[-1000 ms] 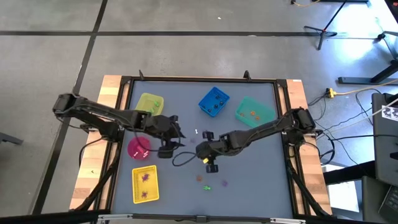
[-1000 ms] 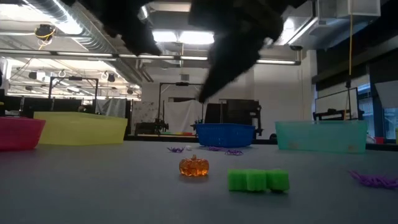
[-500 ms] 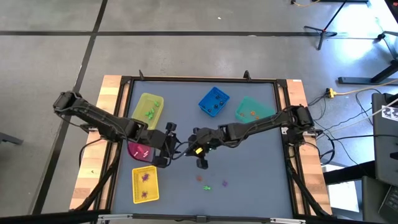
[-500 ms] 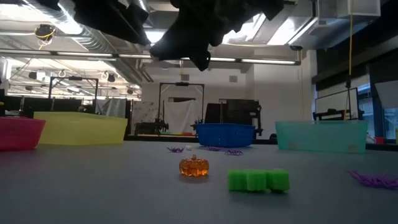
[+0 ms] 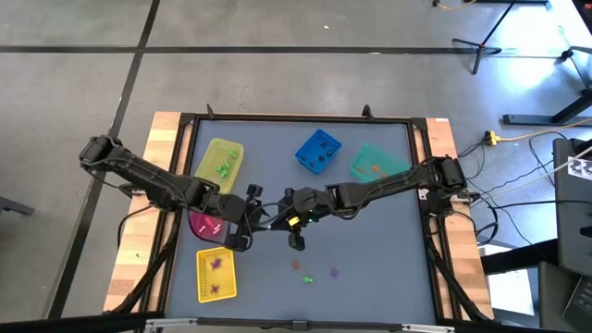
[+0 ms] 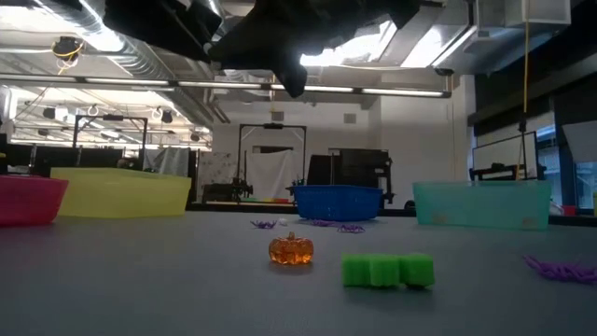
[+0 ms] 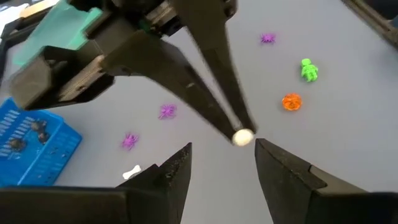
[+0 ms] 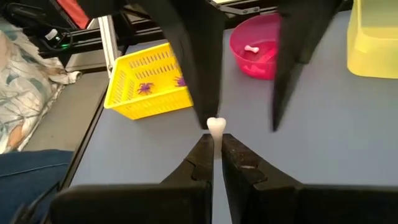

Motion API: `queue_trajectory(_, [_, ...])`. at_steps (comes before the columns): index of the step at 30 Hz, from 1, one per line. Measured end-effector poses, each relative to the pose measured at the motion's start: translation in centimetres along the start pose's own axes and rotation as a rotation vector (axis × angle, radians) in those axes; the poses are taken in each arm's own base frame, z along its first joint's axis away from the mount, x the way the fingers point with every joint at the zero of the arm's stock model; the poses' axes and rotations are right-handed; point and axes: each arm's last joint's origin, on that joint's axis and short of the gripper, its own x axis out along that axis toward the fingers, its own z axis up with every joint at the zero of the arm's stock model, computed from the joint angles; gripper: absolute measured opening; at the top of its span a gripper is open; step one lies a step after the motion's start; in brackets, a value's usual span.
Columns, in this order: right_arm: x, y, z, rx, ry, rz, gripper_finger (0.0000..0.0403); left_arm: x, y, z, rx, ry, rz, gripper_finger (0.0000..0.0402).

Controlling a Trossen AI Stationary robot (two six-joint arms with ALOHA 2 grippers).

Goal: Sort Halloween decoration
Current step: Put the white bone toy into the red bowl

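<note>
My right gripper [image 8: 216, 140] is shut on a small white bone-shaped decoration [image 8: 215, 126] above the table's middle [image 5: 276, 208]. My left gripper [image 7: 221, 158] faces it, open, with one finger on either side of the white piece [image 7: 242, 137]; whether a finger touches it I cannot tell. An orange pumpkin [image 6: 290, 249], a green figure [image 6: 387, 270] and a purple spider [image 6: 560, 270] lie loose on the table near the front. Further purple spiders [image 7: 166, 111] and another white bone [image 7: 132, 172] lie farther back. My right gripper pinches the white piece by one end [image 8: 215, 134] between its two fingertips. The other, rounded end sticks out past the tips. The fingers slant down from the table's right side. The piece is lifted clear of the table.
A pink bowl [image 5: 205, 225] holding a white bone sits below my left arm. A yellow basket [image 5: 215, 275] with purple spiders stands near the front left. A yellow bin [image 5: 222, 159], a blue basket [image 5: 317, 151] and a teal bin [image 5: 377, 165] stand along the back.
My right gripper has risen from the table with the white piece, tipped closer to level and gone toward the table's left, up to my left gripper. My left gripper has swung a little toward the near edge and rolled, staying open.
</note>
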Motion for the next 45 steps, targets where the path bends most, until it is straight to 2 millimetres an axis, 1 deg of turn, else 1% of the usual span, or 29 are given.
queue_trajectory(11, [0.0,-0.09,0.02,-0.001,-0.009,-0.037,0.0017,0.0,-0.03,0.03,-0.001,-0.004,-0.01,0.0123])
queue_trajectory(16, [0.0,-0.06,0.17,-0.003,-0.024,-0.033,0.0017,0.0,-0.03,0.03,-0.001,-0.005,-0.01,0.0113])
queue_trajectory(23, [-0.01,0.01,0.45,-0.018,-0.053,-0.029,0.0017,0.0,-0.03,0.05,-0.001,-0.007,-0.01,0.0112])
queue_trajectory(32, [0.0,-0.08,0.04,-0.016,-0.011,-0.038,0.0017,0.03,-0.1,0.03,-0.002,-0.008,-0.039,0.0109])
queue_trajectory(45, [0.01,-0.11,0.05,-0.016,-0.015,-0.05,0.0017,0.03,-0.05,0.37,-0.014,-0.044,-0.03,0.0105])
